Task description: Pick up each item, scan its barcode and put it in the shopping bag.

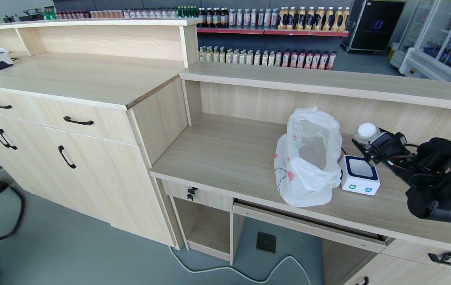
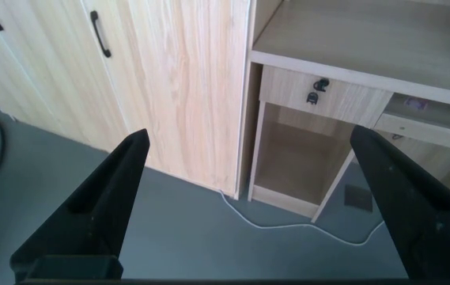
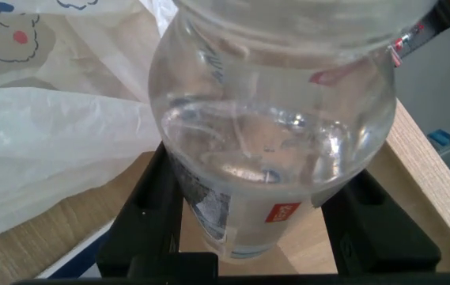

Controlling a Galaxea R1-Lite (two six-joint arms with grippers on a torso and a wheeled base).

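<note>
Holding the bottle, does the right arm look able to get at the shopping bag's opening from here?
Probably yes. The right gripper, shut on the bottle, is by the scanner, and the shopping bag stands open on the scanner's other side with nothing taller between.

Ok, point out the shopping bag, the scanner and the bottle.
shopping bag [image 1: 302, 182], head view, front wall.
scanner [image 1: 358, 169], head view, top window.
bottle [image 3: 272, 150], right wrist view, clear body.

The shopping bag [image 1: 308, 158] is translucent white with red and blue cartoon prints. The scanner [image 1: 359, 175] is white, its top window framed in dark blue. The bottle [image 3: 272, 142] is clear with a white cap and a red label patch. The counter [image 1: 229, 154] is pale wood grain.
</note>
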